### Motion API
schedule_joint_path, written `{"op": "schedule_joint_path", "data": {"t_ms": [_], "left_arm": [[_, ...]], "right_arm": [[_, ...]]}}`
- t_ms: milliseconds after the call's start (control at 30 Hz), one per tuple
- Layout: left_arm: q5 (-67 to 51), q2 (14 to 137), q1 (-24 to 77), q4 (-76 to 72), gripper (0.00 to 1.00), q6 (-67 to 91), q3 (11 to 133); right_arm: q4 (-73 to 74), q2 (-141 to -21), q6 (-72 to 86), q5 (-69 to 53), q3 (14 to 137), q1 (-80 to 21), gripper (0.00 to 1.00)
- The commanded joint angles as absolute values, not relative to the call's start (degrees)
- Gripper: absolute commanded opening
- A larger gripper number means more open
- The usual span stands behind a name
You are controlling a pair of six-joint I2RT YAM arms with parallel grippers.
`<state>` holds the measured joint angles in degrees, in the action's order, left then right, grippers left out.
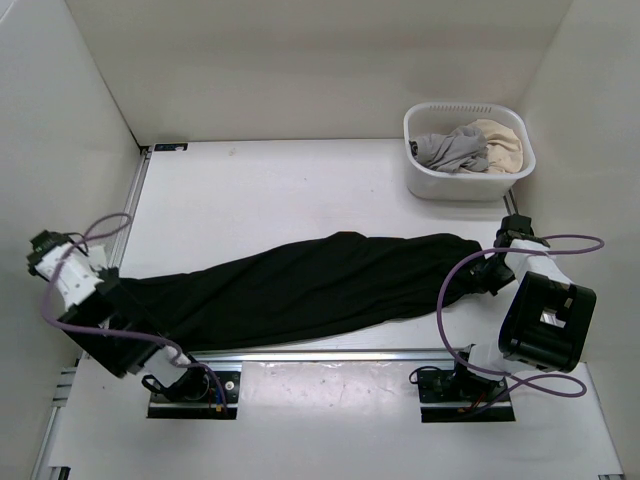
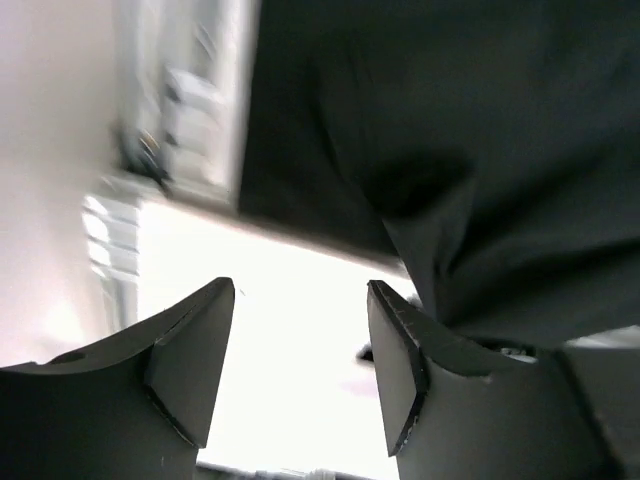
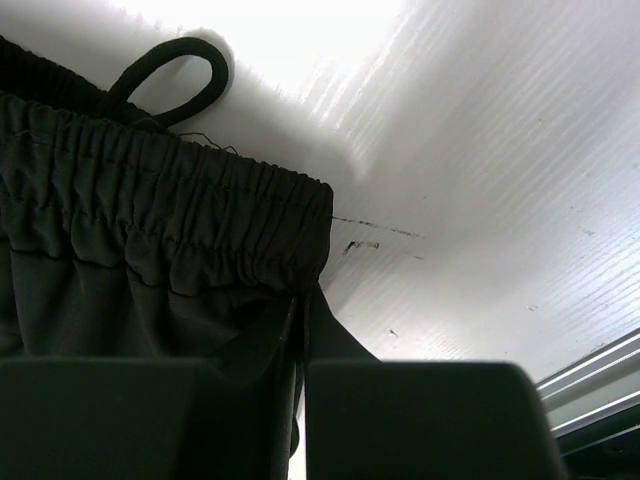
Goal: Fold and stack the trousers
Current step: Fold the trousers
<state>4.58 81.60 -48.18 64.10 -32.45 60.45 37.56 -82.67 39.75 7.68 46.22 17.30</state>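
You have bare worktop beyond the trousers, basket blocking your far right corner, walls close either side

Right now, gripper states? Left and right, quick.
Left gripper: open, nothing between the fingers.
Right gripper: shut on the trousers, just below the elastic waistband.

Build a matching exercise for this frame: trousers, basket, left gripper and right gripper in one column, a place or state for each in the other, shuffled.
Things:
1. trousers
2. basket
3. left gripper
4. right gripper

Places or states:
A. far right, holding clothes
B. open, gripping nothing
C. stretched out lengthwise between the two arms
D. shut on black fabric

Pairs: 1-C, 2-A, 3-B, 4-D
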Motion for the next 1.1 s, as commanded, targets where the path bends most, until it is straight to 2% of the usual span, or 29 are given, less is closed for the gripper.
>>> {"op": "schedule_joint_path", "data": {"t_ms": [0,100,267,500,733,833,867,933,1067], "left_arm": [[-4.8,87.2,-48.9,64.6,0.67,-33.2,70.1],[-4.8,94.1,-47.3,64.6,0.61,-32.1,73.2],[-5.4,99.3,-46.1,63.9,0.6,-31.5,73.2],[-2.8,99.8,-45.5,62.0,0.6,-32.6,68.9],[3.8,99.8,-43.1,57.3,0.56,-32.6,62.6],[4.3,99.8,-43.1,55.9,0.39,-32.0,62.6],[4.3,99.8,-42.5,55.9,0.25,-32.0,63.4],[3.7,99.8,-42.0,55.9,0.14,-32.0,64.2],[2.5,98.5,-40.3,55.9,0.14,-31.5,66.8]], "right_arm": [[38.1,-83.1,38.4,8.6,48.2,17.6,0.0],[38.1,-83.1,37.9,9.1,48.2,17.6,0.0],[38.1,-83.1,37.9,9.1,48.2,17.6,0.0],[38.1,-83.1,37.9,9.7,47.6,17.6,0.0],[38.6,-83.1,37.9,10.9,48.7,17.6,0.0],[38.6,-83.1,37.4,12.4,48.7,17.6,0.0],[38.6,-83.1,36.8,12.4,48.7,17.6,0.0],[38.6,-83.1,36.8,13.9,48.7,18.1,0.0],[39.1,-83.1,36.8,13.9,48.1,20.8,0.0]]}}
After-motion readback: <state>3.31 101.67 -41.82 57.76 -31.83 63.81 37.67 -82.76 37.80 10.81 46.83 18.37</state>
